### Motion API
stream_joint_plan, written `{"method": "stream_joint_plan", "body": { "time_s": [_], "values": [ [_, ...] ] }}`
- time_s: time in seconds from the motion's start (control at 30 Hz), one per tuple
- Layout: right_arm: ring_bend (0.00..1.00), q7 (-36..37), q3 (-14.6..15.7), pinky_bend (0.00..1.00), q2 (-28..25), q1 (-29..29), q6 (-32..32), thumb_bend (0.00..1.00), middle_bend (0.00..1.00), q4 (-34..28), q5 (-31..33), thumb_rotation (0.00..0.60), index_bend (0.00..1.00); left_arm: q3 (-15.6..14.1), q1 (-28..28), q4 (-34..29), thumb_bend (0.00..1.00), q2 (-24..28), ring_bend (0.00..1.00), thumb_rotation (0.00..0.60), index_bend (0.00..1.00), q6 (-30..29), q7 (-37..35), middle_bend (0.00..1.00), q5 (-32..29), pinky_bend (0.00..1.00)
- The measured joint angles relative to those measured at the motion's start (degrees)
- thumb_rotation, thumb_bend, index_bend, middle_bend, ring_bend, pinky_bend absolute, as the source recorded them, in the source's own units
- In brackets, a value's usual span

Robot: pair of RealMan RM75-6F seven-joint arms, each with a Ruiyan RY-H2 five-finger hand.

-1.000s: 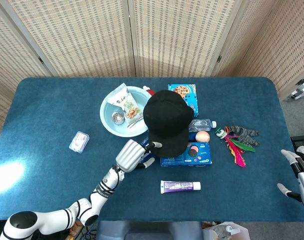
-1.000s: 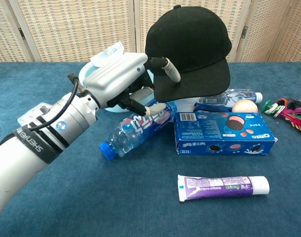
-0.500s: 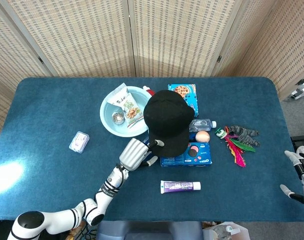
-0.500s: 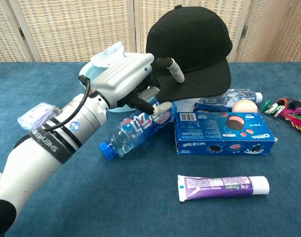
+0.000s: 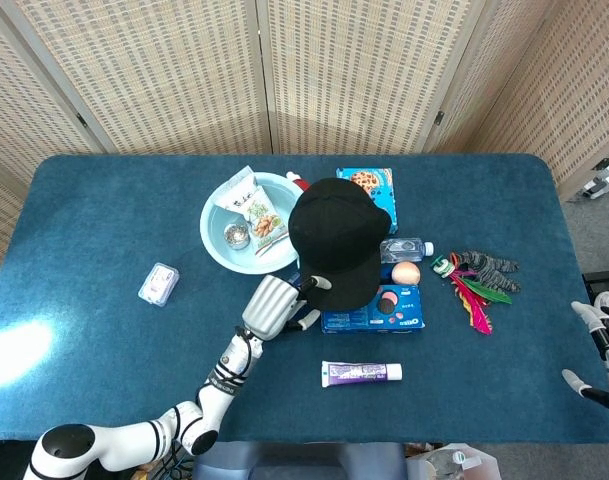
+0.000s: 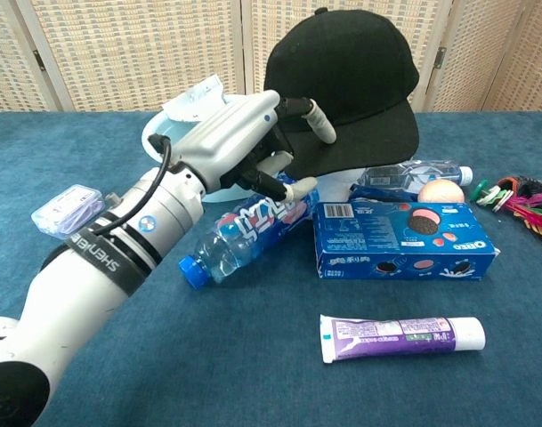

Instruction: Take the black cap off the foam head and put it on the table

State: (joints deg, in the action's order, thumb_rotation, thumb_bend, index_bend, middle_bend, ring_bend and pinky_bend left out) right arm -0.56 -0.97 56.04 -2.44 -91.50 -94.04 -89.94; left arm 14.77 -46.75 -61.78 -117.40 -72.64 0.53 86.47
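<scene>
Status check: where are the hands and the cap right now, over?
Left hand at the brim of the black cap, fingers touching, grip unconfirmed. Right hand open, at the table edge. Cap on the head. Clear plastic bottle lying below.

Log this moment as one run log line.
phase: grasping | left hand at brim of black cap | cap on head | right hand open, idle at table edge

Looks like a lab/test setup to me, not a home: blue cloth-covered table (image 5: 104,220) w/ wicker folding screens (image 5: 184,70) boxing it in on three sides, random props laid out, cables + gear at floor edge (image 5: 606,180).
</scene>
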Motion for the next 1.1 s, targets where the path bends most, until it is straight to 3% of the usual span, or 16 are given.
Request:
{"method": "stream_joint_plan", "body": {
  "time_s": [0.47,1.1],
  "values": [
    [0.15,-0.17,-0.05,0.22,-0.09,-0.07,-0.14,0.1,0.22,-0.27,-0.32,0.6,0.16,0.62,0.19,-2.72,0.28,-1.25,1.0,0.6,0.22,0.57,3.63,0.96,-2.25,1.0],
    [0.16,-0.16,0.02,0.22,-0.19,-0.61,-0.47,0.1,0.22,-0.29,-0.21,0.6,0.16,3.18,-0.96,0.98,0.28,-5.43,1.0,0.6,0.31,-0.59,4.41,0.96,-4.07,1.0]
  ]
}}
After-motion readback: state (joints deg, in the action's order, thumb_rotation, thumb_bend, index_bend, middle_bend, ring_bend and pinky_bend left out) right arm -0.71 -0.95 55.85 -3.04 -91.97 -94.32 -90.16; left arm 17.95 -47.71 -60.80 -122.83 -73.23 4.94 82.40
